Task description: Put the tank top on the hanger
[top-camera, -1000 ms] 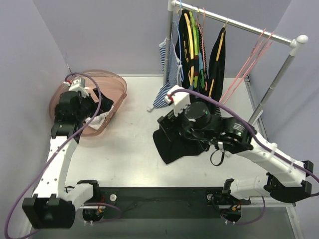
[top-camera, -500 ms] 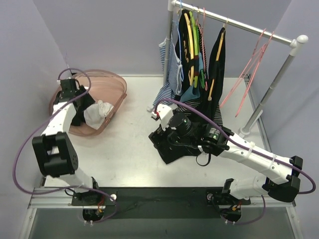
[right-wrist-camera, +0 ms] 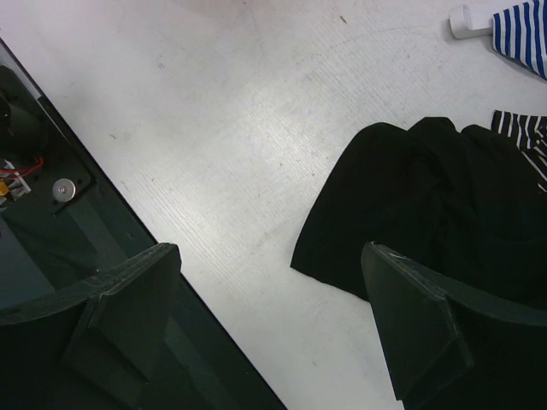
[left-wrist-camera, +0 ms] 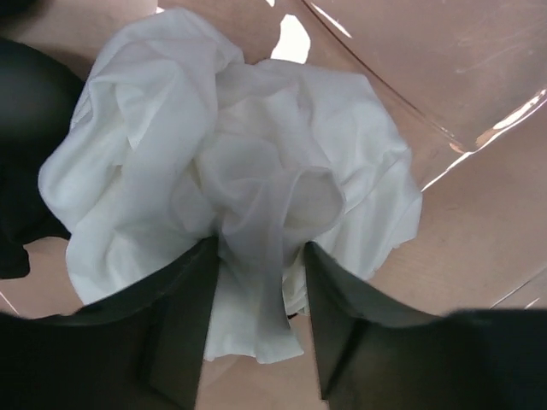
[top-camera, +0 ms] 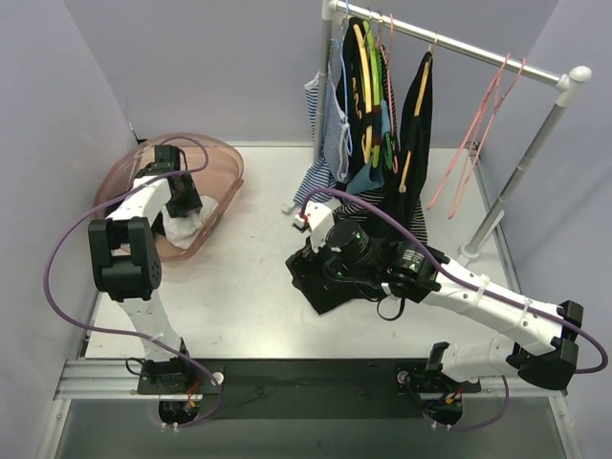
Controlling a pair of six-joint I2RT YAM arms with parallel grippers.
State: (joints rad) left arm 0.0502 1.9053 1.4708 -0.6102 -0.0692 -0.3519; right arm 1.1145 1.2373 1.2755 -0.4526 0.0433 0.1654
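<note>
The white tank top (top-camera: 187, 224) lies crumpled in the pink basket (top-camera: 226, 170). My left gripper (top-camera: 181, 205) reaches down into the basket onto it. In the left wrist view the tank top (left-wrist-camera: 231, 162) fills the middle, and the left gripper (left-wrist-camera: 261, 249) stands open, jaws half narrowed around a raised fold with a gap still showing beside the right finger. Pale-pink hangers (top-camera: 466, 134) hang slanted on the right part of the rail. My right gripper (right-wrist-camera: 269, 252) is open, empty, above the table beside the black garment (right-wrist-camera: 427, 205).
The rail (top-camera: 459, 46) at the back right carries yellow, green and pink hangers with dark garments and a blue-and-white striped top (top-camera: 320, 124). The black garment (top-camera: 320, 287) lies mid-table under the right arm. A dark cloth (left-wrist-camera: 26, 111) sits left in the basket.
My left arm has swung over the basket, lowered onto the white cloth, and its jaws have narrowed from wide around a fold. My right arm shifted left over the black garment.
</note>
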